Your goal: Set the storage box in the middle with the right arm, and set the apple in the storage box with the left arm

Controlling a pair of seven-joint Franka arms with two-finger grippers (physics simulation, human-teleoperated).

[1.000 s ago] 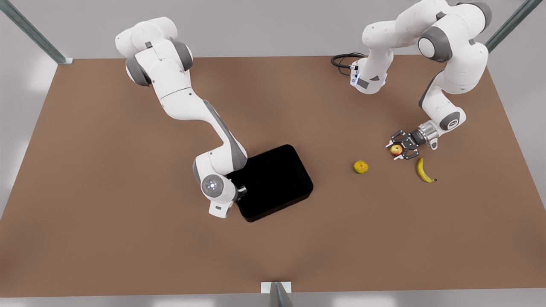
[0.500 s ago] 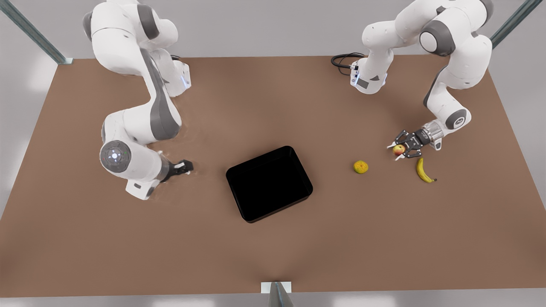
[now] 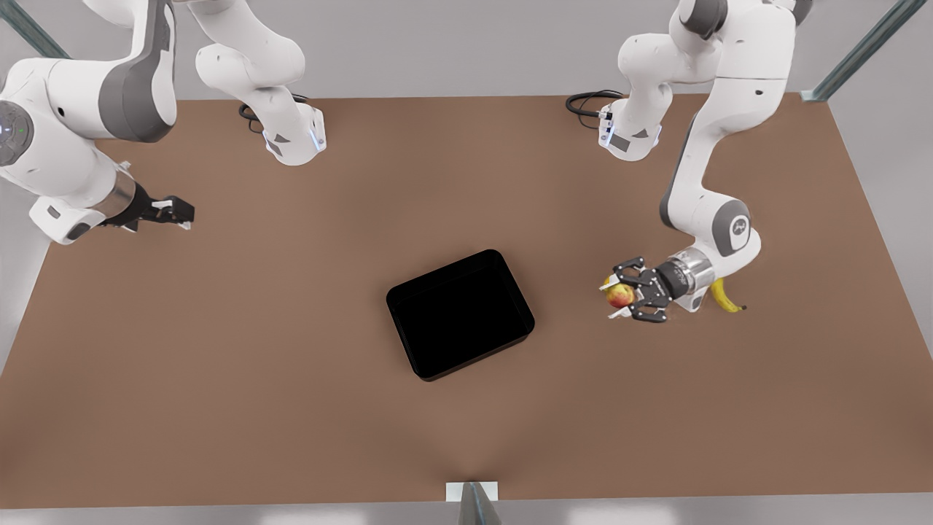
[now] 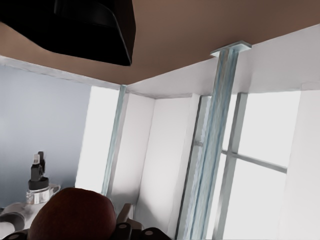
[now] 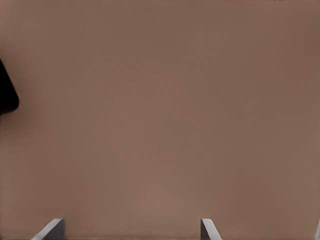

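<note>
Red with yellow patches, the apple [image 3: 620, 295] is sitting pinched in the left gripper [image 3: 617, 297] at the front view's right, lifted clear of the brown table [image 3: 291, 408] and covering most of the orange-yellow fruit [image 3: 606, 280] behind it, with the banana [image 3: 724, 297] peeking out by the wrist. Round, firm and smooth, it is probably light but liable to roll or slip, so gripping it across its widest part looks the safe choice (as the fingers seem to be doing). The black storage box [image 3: 461, 315] is resting near the table's middle, well apart from the fruit. The right gripper [image 3: 175, 211] is waiting at the front view's far left, with its fingers [image 5: 50, 230] spread over bare table in the right wrist view. The left wrist view is showing the apple [image 4: 72, 215] up close and a corner of the box [image 4: 95, 30], while the front view is giving the gap between them
</note>
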